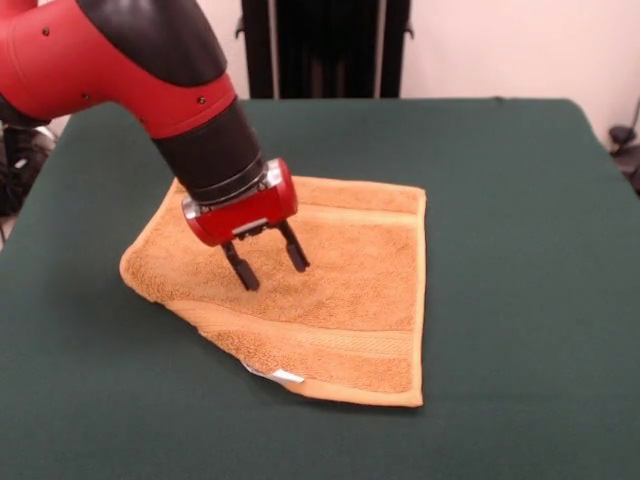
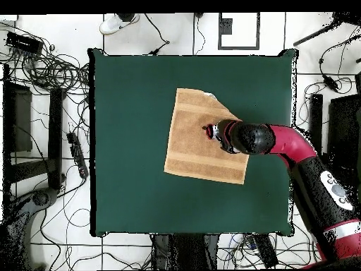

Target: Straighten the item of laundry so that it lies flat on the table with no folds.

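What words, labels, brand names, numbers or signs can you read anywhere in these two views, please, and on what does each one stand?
None can be read in either view.
Small white tag at the near edge of the orange towel: too small to show any print.
Red and black arm and gripper: no lettering visible.
Green table: bare of markings.

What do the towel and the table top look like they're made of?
The towel looks like looped terry cotton, matte and nubby, with flat woven bands near two edges. The table seems covered in dark green felt-like cloth: even, with no shine. Neither can be confirmed by look alone.
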